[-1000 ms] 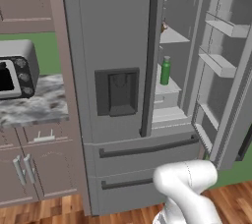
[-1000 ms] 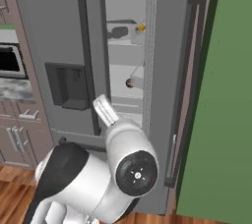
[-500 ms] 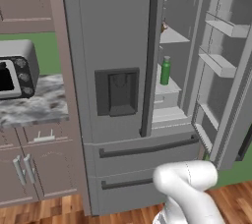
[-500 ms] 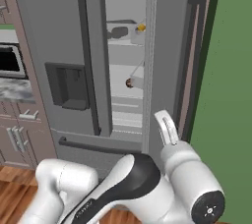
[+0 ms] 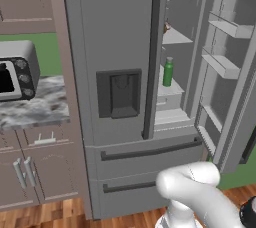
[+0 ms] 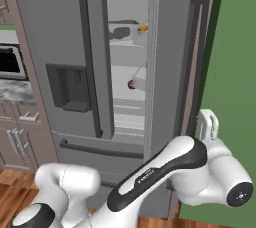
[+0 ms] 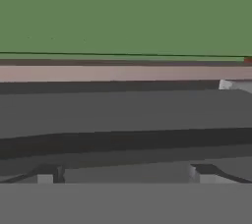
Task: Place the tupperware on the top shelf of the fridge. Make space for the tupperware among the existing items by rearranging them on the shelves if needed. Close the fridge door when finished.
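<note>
The fridge has its left door shut and its right door swung open. In the right base view a pale tupperware rests on the top shelf, with a small dark lump at it and an orange-yellow piece beside it. A brown round thing lies one shelf lower. The green bottle stands on the middle shelf. My gripper is open and empty, facing the door's dark handle. The white hand is outside the open door, by the green wall.
A marble counter with a microwave lies left of the fridge, brown cabinets below it. Door bins line the open door. The green wall stands close behind the door. Fridge drawers are shut.
My arm has swung from in front of the fridge opening to the right, round the outside of the open door. The gripper stays open. Items on the shelves have not moved.
</note>
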